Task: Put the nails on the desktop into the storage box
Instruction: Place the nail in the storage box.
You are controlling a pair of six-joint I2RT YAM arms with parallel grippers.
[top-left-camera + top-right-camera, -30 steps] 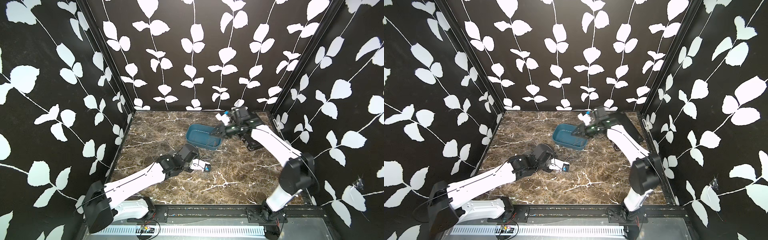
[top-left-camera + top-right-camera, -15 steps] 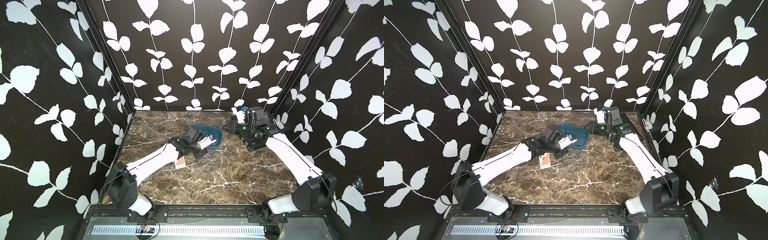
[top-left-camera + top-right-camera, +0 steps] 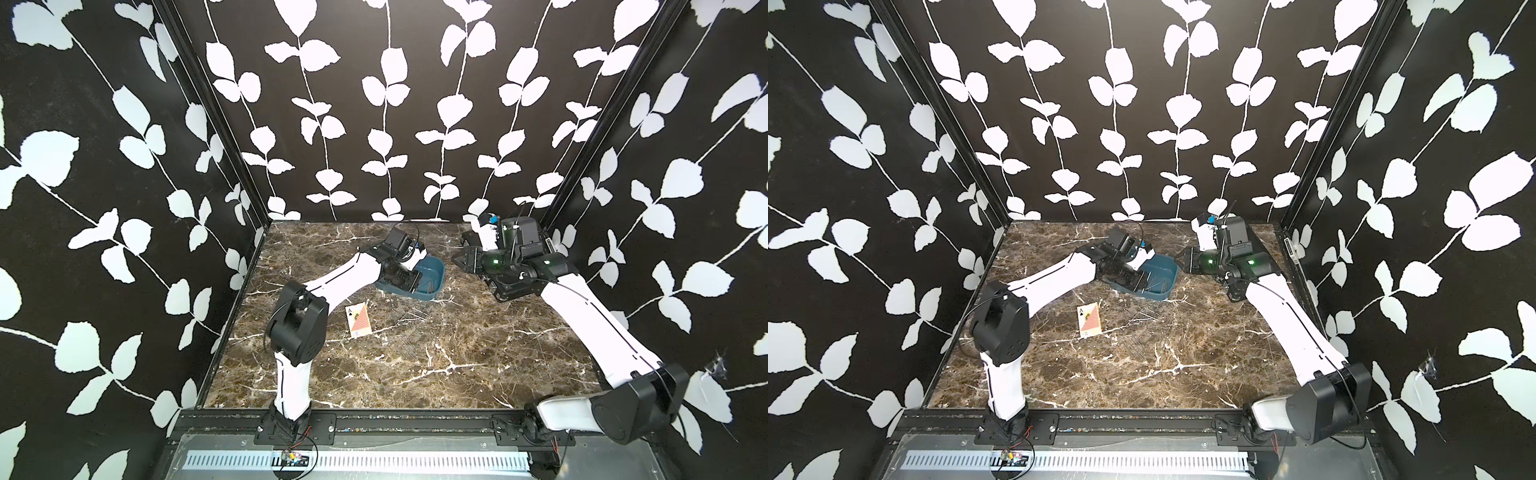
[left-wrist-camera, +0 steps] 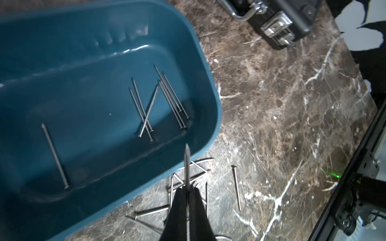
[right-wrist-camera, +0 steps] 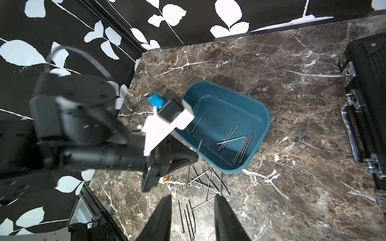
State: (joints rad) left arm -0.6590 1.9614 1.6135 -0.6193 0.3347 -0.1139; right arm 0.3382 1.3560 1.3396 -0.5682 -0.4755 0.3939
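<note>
The tabletop [image 3: 478, 332] carries it all. The black case [image 5: 367, 68] lies at the back on my right side. The storage box [image 4: 83, 100] sits near the middle rear, with a playing card [image 3: 358, 320] in front of it. Several dropped nails [image 4: 167, 100] already lie on the box floor. The loose nails [image 5: 204, 179] lie tangled on the tabletop just beside its near wall, with a few scattered further out.

My left jaws are clamped tight on a single nail [image 4: 187, 164]. Its point reaches forward, roughly level with the box's near rim. My right jaws hang partly open and empty above the scattered ones.

The step is the drop, I judge, and I am too close to the edge to let go here. I should carry the whole shaft inward over bare blue floor and dip low. Then I should part the jaws cleanly, so it neither strikes the rim nor bounces back out.
</note>
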